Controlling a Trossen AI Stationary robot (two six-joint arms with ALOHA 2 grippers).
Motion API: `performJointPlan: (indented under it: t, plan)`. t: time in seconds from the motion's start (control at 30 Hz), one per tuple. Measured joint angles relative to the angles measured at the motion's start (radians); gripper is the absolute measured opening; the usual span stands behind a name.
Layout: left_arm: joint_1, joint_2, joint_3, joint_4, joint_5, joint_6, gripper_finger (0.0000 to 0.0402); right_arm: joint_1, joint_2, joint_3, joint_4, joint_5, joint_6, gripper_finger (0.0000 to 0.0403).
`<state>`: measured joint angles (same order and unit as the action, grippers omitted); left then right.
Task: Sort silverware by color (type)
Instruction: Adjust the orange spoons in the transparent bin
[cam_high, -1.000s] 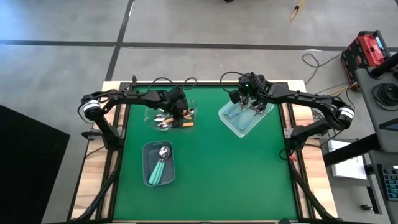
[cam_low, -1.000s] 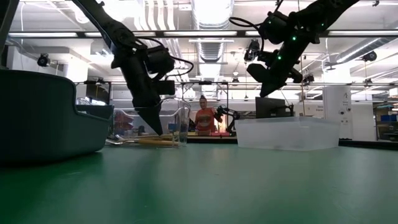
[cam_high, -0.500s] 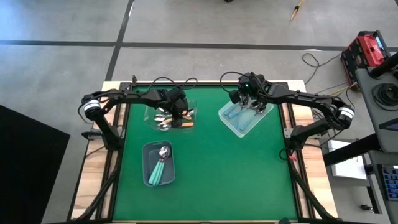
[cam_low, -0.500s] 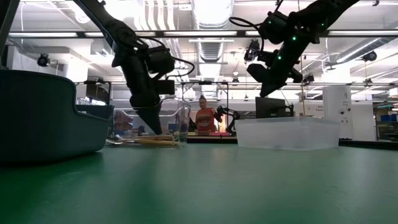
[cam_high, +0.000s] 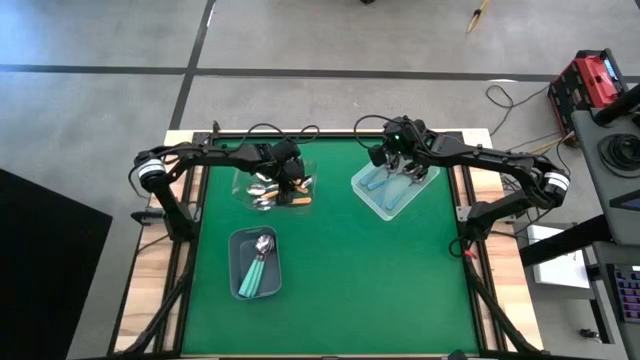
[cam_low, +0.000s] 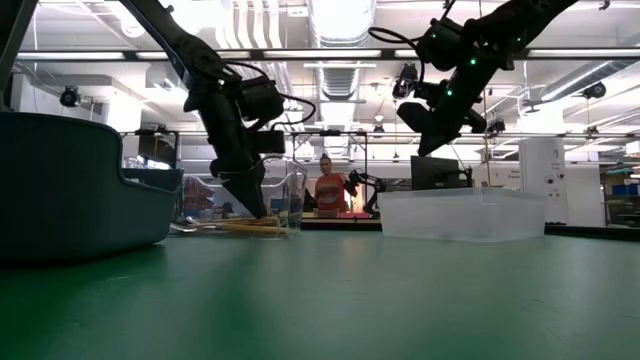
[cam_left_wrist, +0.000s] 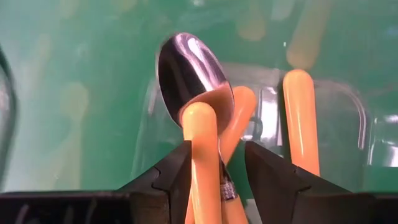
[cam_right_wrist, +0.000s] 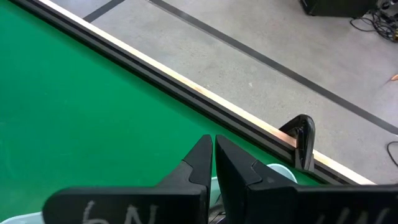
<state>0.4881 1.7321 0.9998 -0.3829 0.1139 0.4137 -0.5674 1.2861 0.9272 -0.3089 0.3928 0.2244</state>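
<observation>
Looking down, I see my left gripper (cam_high: 293, 183) low in the clear bin (cam_high: 245, 190) at the counter's far left, its jaws part open around an orange spoon (cam_left_wrist: 200, 130). In the left wrist view its long handle runs straight out between the fingers (cam_left_wrist: 177, 171), its rounded end over another spoon's shiny bowl. More orange spoons (cam_high: 296, 199) lie in that bin. My right gripper (cam_high: 407, 165) hangs above the second clear bin (cam_high: 392, 205), jaws clenched on nothing. Teal spoons (cam_high: 258, 268) lie lengthwise in the grey bin (cam_high: 240, 290). The counter (cam_high: 360, 280) is green; a person (cam_low: 327, 190) stands in the workshop behind.
</observation>
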Motion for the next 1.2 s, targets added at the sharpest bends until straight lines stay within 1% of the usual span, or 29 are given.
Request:
performJointPlan:
  t: [0.4, 0.77, 0.9, 1.2]
  plan:
    - [0.000, 0.000, 0.036, 0.006, 0.000, 0.004, 0.0130, 0.000, 0.000, 0.000, 0.000, 0.000, 0.000, 0.0013]
    - [0.000, 0.002, 0.037, 0.071, 0.003, -0.013, 0.0130, 0.000, 0.000, 0.000, 0.000, 0.000, 0.003, 0.0013]
    - [0.000, 0.031, 0.037, 0.104, 0.015, -0.031, 0.0130, 0.000, 0.000, 0.000, 0.000, 0.000, 0.003, 0.0013]
    - [0.000, 0.080, 0.037, 0.120, 0.016, -0.045, 0.0130, 0.000, 0.000, 0.000, 0.000, 0.000, 0.003, 0.0013]
